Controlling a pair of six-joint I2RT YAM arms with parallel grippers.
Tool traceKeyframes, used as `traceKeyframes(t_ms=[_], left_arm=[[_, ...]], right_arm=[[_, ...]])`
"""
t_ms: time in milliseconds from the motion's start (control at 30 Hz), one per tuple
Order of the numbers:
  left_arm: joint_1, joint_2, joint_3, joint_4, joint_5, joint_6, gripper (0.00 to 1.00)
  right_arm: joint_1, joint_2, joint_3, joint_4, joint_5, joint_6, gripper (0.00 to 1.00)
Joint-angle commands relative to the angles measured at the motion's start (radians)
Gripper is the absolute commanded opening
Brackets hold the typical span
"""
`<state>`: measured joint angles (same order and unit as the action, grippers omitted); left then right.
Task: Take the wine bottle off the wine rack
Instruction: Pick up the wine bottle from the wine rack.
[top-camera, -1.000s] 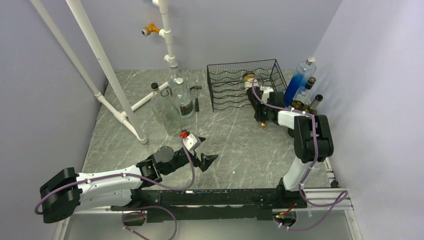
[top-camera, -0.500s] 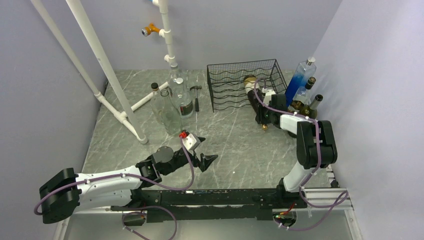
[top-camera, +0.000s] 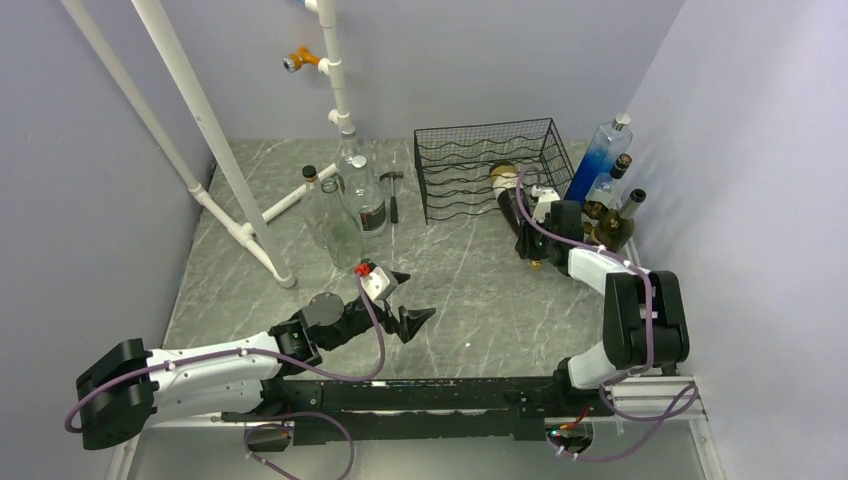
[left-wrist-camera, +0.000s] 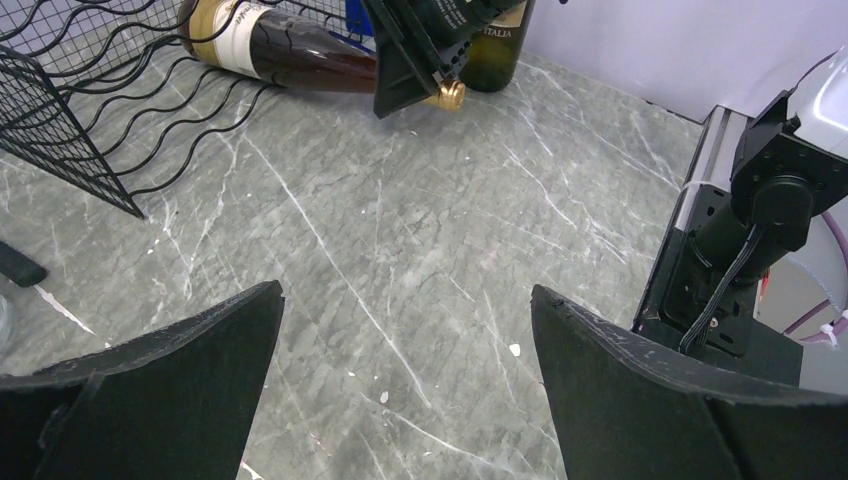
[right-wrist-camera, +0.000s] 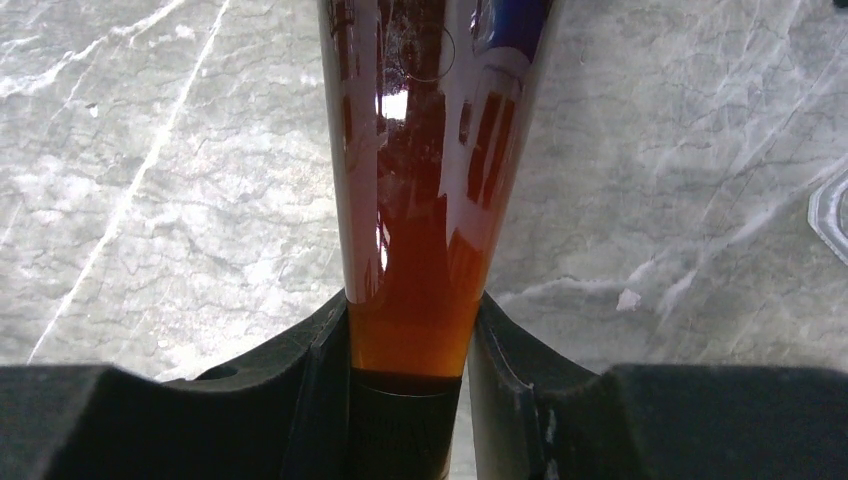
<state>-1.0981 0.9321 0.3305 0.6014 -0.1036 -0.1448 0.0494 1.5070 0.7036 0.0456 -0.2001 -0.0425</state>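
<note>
The black wire wine rack (top-camera: 487, 163) stands at the back of the table and also shows in the left wrist view (left-wrist-camera: 70, 110). A dark wine bottle (top-camera: 510, 195) with a cream label lies on its side. Its base end is still inside the rack, a little right of its middle, and its gold-capped neck points toward the near edge. My right gripper (top-camera: 538, 238) is shut on the bottle's neck; in the right wrist view the fingers (right-wrist-camera: 325, 350) clamp the amber neck (right-wrist-camera: 415, 200). My left gripper (top-camera: 412, 298) is open and empty over the middle of the table, well away from the bottle (left-wrist-camera: 290, 50).
Clear glass bottles (top-camera: 340, 205) and a hammer (top-camera: 393, 192) sit left of the rack. White pipes (top-camera: 215, 150) slant across the left. A blue bottle (top-camera: 598, 158) and dark bottles (top-camera: 617, 222) stand against the right wall, close to the right arm.
My right gripper has drawn the wine bottle toward the near edge and a little right, sliding it further out of the rack. The left arm has barely moved.
</note>
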Motion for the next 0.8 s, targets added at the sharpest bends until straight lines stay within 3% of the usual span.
traceKeyframes(t_ms=[0, 767], left_arm=[[0.004, -0.018, -0.006, 0.030, -0.005, -0.020, 0.99], [0.004, -0.033, -0.009, 0.027, -0.001, -0.026, 0.99]], right_arm=[[0.008, -0.082, -0.010, 0.039, -0.087, 0.020, 0.00], [0.008, -0.282, -0.078, -0.067, -0.107, 0.060, 0.00]])
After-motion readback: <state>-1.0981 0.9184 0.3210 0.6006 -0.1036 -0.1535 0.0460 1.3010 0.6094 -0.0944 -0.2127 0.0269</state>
